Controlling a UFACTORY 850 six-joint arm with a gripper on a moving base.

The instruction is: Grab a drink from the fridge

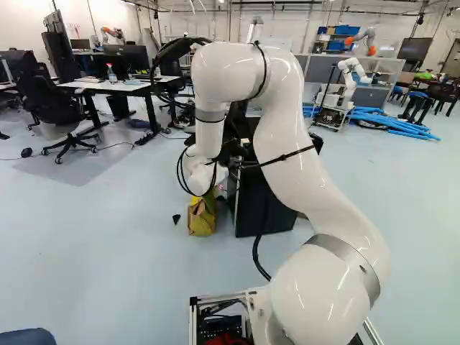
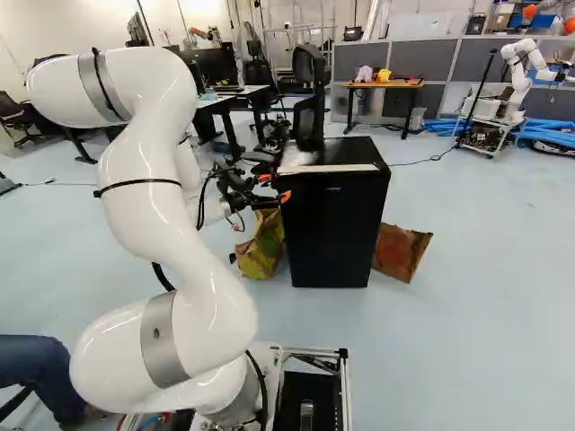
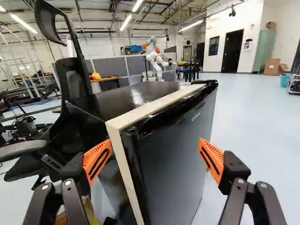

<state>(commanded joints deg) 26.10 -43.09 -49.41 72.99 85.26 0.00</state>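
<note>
1. The fridge (image 2: 331, 224), black and upright, stands on the floor (image 2: 485, 314) in the middle of the right base view. A pale strip (image 3: 147, 109) follows the top's front edge and turns down at one front corner.
2. The claw (image 2: 275, 188) is released: its two orange pads (image 3: 97, 159) stand wide apart. It is level with the upper part of the fridge, beside the front corner nearest the arm. In the wrist view that corner lies ahead, between the fingers; whether either one touches it, I cannot tell.
3. The white arm (image 2: 148, 171) rises from its base joint, bends over at the top and drops toward the claw.
4. A yellow-green and brown bag (image 2: 260, 247) sits on the floor beside the fridge's side edge nearest the arm. A brown paper bag (image 2: 402, 251) leans by the opposite side.
5. A black office chair (image 3: 75, 86) stands just behind the fridge, past its back edge.
6. On the white desk (image 1: 129, 88), in the left base view, a bottle (image 1: 111, 74) stands toward the near edge.
7. Farther back, another robot (image 2: 521, 72) stands near blue tubes (image 2: 550, 132).
</note>
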